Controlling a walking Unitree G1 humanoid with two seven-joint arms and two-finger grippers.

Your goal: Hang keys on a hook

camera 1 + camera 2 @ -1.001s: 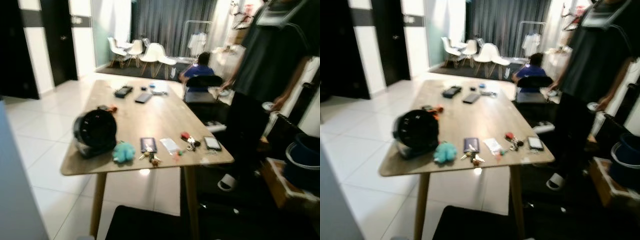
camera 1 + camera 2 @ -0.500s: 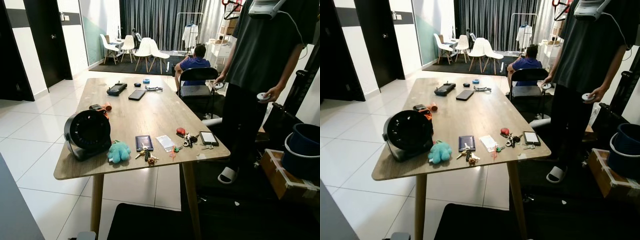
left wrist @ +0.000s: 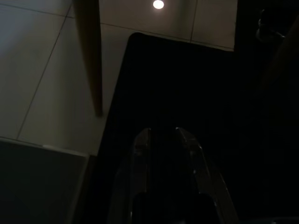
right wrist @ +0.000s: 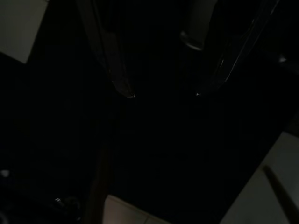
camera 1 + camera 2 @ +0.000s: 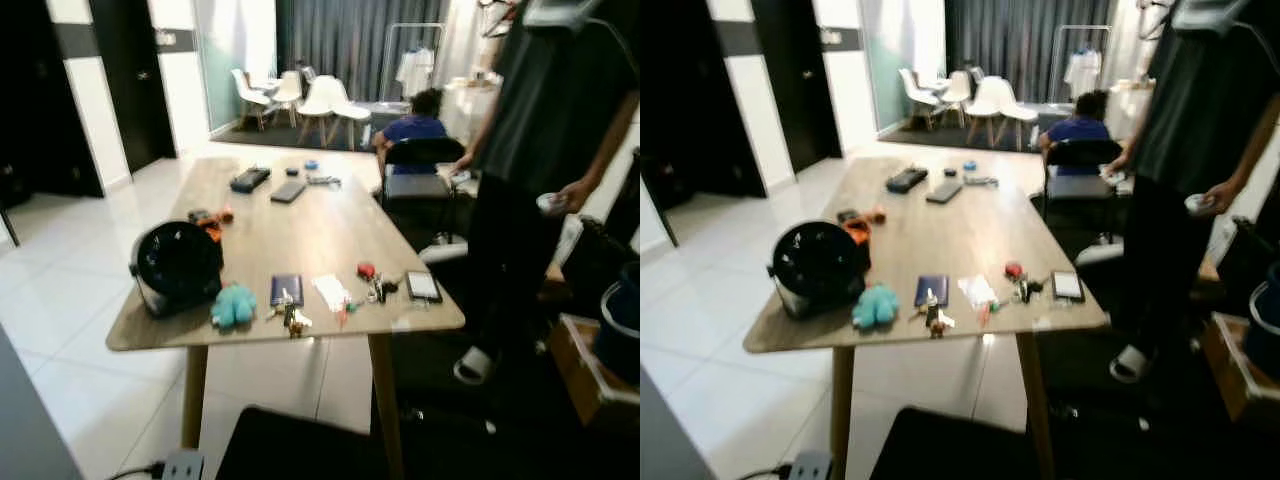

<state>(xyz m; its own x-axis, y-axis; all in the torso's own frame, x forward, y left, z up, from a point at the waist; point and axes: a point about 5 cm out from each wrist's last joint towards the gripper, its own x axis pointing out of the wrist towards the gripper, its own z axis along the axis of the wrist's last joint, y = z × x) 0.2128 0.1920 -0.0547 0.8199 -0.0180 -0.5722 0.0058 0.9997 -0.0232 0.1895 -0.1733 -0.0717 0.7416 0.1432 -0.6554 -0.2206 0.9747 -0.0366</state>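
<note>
A long wooden table [image 5: 300, 215] stands on a white tiled floor [image 5: 60, 290], with a dark mat [image 5: 300, 445] on the floor at its near end. A person in dark clothing [image 5: 545, 150] stands at the table's right side, one hand [image 5: 572, 195] holding a small pale object. A second person in a blue top [image 5: 412, 128] sits beyond the far end, near a black chair [image 5: 415, 180]. White chairs [image 5: 325, 100] stand against dark curtains at the back of the room.

On the table's near left sits a round black fan [image 5: 178, 265]. Just beside it lies a teal plush toy [image 5: 233, 305]. Next comes a dark flat phone-like item [image 5: 286, 289], with the keys [image 5: 291, 319] touching its near edge, close to the table's front edge. Further right lie a white card [image 5: 329, 291], a second bunch of keys with a red fob [image 5: 372, 282], and a small dark device [image 5: 422, 286]. Further items, blurred, lie at the far end.

The left gripper [image 3: 163, 135] hangs over the dark mat beside a table leg [image 3: 91, 56], fingers close together with nothing between them. The right gripper [image 4: 163, 93] hangs in deep shade, fingers spread wide apart, holding nothing.
</note>
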